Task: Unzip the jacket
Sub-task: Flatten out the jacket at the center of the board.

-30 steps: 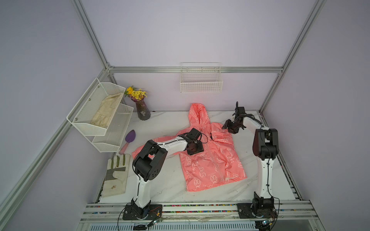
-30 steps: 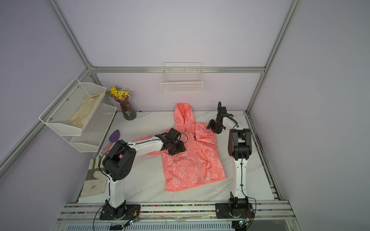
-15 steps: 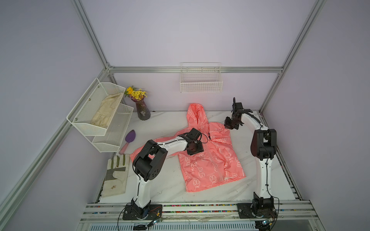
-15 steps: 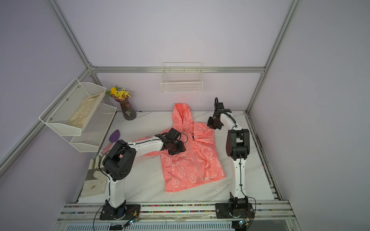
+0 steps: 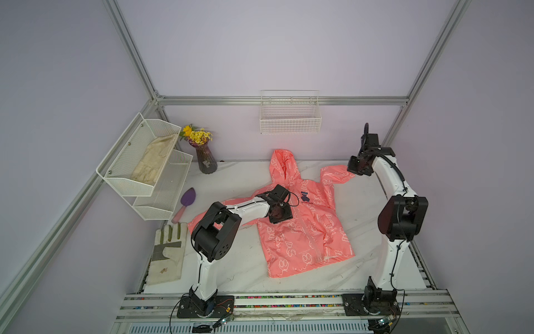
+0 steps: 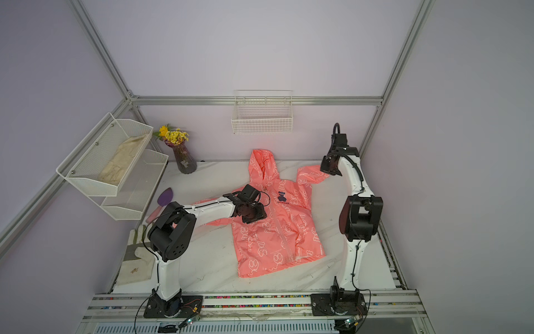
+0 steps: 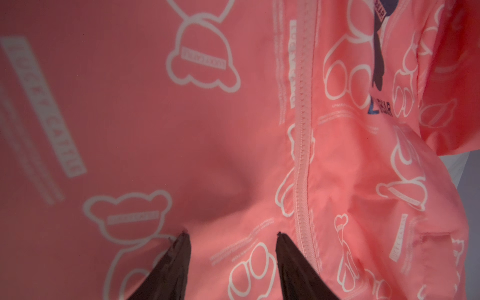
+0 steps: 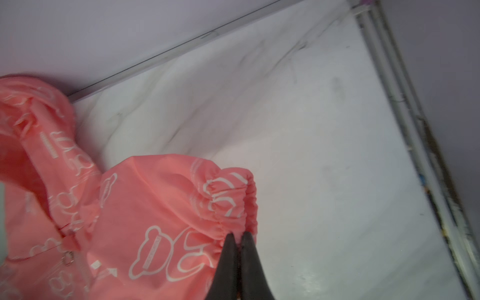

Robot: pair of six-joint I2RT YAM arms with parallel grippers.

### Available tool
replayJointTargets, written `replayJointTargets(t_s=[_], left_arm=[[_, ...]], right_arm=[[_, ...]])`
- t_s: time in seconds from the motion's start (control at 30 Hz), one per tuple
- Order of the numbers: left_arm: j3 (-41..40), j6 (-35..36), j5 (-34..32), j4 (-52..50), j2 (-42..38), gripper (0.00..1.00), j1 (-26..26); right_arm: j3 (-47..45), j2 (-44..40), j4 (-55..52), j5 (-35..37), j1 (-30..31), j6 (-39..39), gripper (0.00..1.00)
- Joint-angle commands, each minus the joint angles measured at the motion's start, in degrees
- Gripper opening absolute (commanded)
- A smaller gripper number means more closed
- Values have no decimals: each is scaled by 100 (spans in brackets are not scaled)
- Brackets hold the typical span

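We pinch the cuff [image 8: 228, 200] of the jacket [image 5: 303, 240].
Our right gripper [image 8: 237, 234] clamps it; our left gripper [image 7: 231, 235] gapes, seemingly pressing beside the zipper [image 7: 302, 130].

The jacket [image 5: 303, 231] is thin, slightly shiny cloth with a gathered cuff [image 8: 228, 200]. The counter [image 5: 358, 208] looks like smooth, glossy white marble. The left pincer [image 7: 232, 235] is matte black plastic.

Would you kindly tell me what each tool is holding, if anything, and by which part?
The right tool is shut on the jacket, pinching its elastic sleeve cuff. The left tool is open over the jacket's front and holds nothing.
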Motion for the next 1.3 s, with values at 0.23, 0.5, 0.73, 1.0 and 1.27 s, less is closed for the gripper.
replayJointTargets(t_s=[0.23,0.5,0.73,1.0,1.27], left_arm=[[-116,645,210,12,-288,55,263],[163,1233,-229,-392,-600,63,384],[-4,957,-364,-922,-1185,65,339],[-1008,109,-624,-1644,-2340,68,-284],[-2027,-1401,-969,-1825,-3312,66,-1390]], right_arm=[[-727,-310,5,3137,-607,-1747,9],[19,-250,-976,2664,-686,-716,83],[-1037,-946,-357,-1588,-508,104,63],[-3197,-2175,0,-1370,1013,441,70],[-4578,-3401,320,-1530,1235,777,65]])
